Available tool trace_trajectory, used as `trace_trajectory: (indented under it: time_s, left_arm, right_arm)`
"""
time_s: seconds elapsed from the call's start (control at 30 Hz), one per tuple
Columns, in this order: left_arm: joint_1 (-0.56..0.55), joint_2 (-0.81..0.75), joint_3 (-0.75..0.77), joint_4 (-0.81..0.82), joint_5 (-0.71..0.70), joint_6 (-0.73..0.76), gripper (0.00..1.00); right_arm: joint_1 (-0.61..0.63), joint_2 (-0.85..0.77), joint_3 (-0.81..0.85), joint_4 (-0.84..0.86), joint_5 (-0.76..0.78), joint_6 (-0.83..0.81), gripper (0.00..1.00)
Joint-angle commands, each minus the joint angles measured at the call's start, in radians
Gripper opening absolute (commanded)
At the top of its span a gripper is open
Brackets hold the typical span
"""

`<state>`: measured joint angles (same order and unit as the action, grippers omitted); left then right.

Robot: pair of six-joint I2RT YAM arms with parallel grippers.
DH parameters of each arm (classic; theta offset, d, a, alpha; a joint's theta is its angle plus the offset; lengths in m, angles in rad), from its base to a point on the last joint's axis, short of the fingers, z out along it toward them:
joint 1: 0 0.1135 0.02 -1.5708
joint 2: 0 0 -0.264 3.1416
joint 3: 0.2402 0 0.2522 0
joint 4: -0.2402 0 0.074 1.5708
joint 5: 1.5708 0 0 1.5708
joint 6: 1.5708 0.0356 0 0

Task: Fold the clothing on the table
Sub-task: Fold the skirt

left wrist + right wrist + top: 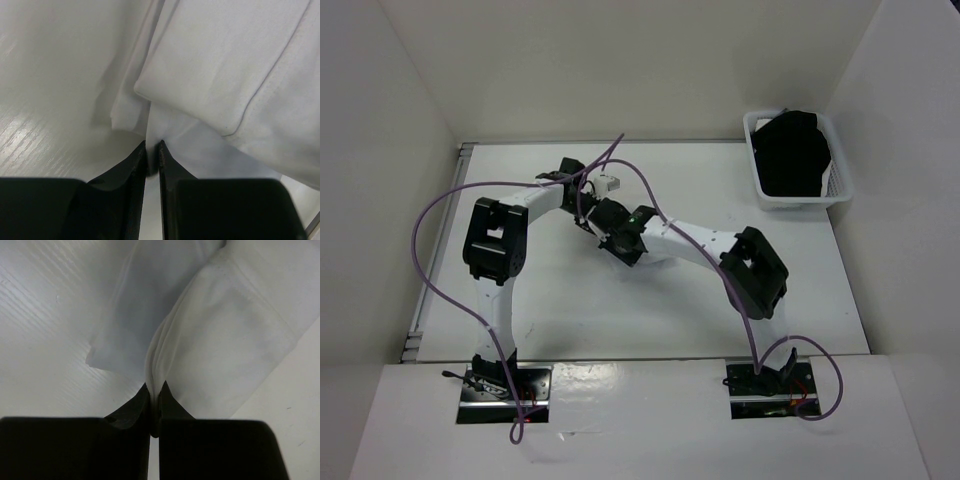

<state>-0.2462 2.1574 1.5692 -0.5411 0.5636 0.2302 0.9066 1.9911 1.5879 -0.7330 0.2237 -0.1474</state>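
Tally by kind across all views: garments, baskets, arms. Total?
Garments: 2 (white clothing, black garment)
Baskets: 1 (white basket, holding the black garment)
Arms: 2 (left arm, right arm)
Total: 5

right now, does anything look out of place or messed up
Nothing is spilled or damaged. The clothing is bunched in uneven folds, pinched by the left gripper and the right gripper. A black garment sits heaped in the basket at the far right corner.
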Motion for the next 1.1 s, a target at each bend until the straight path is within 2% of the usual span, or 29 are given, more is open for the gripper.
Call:
trace_trajectory:
  time_s: [0.0, 0.4, 1.07]
  left_arm:
    - [0.001, 0.038, 0.011, -0.037, -0.024, 0.001, 0.22]
    - [0.001, 0.047, 0.011, -0.037, -0.014, -0.008, 0.22]
    - [-0.008, 0.047, 0.011, -0.037, -0.005, -0.008, 0.22]
  right_arm:
    - [0.014, 0.020, -0.006, 0.012, -0.007, -0.012, 0.00]
    - [0.044, 0.020, 0.086, 0.043, -0.076, 0.006, 0.00]
    - [0.044, -0.080, 0.129, 0.167, 0.100, 0.068, 0.00]
